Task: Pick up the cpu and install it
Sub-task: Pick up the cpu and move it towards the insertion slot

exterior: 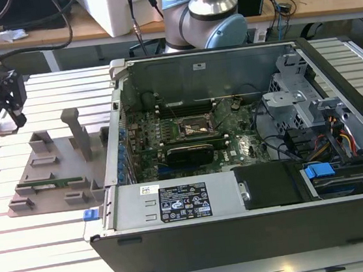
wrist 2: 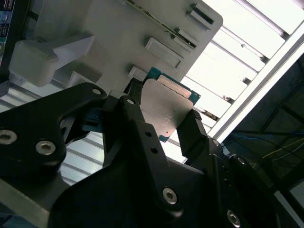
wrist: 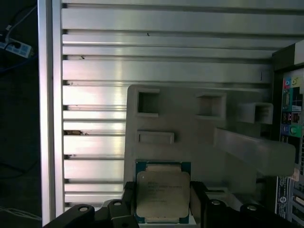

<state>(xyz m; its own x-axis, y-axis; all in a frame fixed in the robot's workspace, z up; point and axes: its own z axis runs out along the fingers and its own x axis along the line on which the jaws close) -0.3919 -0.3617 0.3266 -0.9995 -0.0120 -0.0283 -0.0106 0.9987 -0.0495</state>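
The cpu [wrist: 163, 189], a flat square chip with a silver-grey metal top and a thin teal rim, sits between my gripper's [wrist: 163, 198] two black fingers. In the second wrist view the cpu [wrist 2: 167, 105] shows tilted, with the gripper [wrist 2: 165, 119] shut on two opposite edges of it. It hangs above the left edge of the grey fixture tray [wrist: 190, 133]. In the exterior view my gripper [exterior: 16, 110] is at the far left, above the slatted table beside the fixture tray [exterior: 49, 180]. The dark socket frame [exterior: 197, 126] lies on the motherboard inside the open computer case [exterior: 245, 234].
The fixture tray carries upright posts [exterior: 75, 132] and small blocks. The arm's base [exterior: 203, 9] stands behind the case. The aluminium slatted table [exterior: 43, 250] ends close to the gripper at the exterior view's left. Drive cages and cables [exterior: 325, 133] fill the case's right side.
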